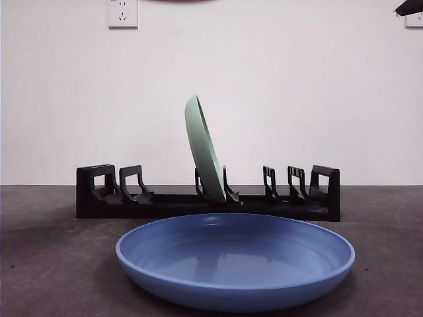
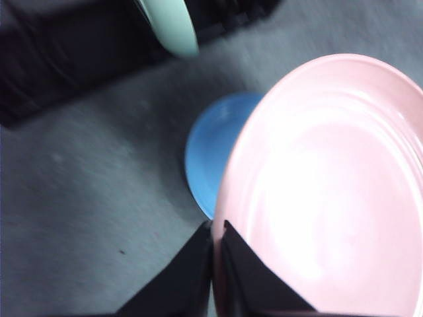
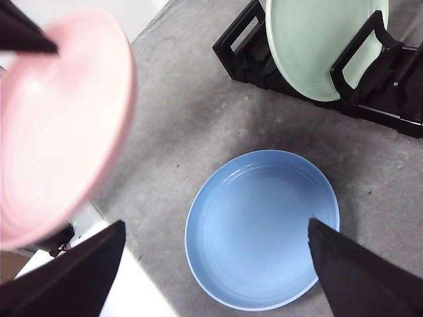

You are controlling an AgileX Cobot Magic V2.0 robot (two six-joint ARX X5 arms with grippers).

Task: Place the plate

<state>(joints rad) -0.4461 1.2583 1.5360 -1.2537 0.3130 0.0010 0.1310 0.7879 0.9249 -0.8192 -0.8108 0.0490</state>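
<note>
Left wrist view: my left fingers [image 2: 213,264] pinch the pink plate [image 2: 324,191] by its rim, aloft over the worktop [image 2: 79,198]; stiff, smooth, likely slippery. My right fingers [image 3: 218,264], spread, hover above the blue plate [image 3: 261,228].

Left claw [image 2: 215,264] clamped on pink plate [image 2: 324,191], right claw [image 3: 215,264] spread wide

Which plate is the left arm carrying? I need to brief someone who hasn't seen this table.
Start from the black dish rack at the back of the table, where a green plate stands on edge, with a blue plate lying flat in front. The carried one is the pink plate, held in the air by its rim in the left gripper, the only pink plate and the only one off the table.
</note>
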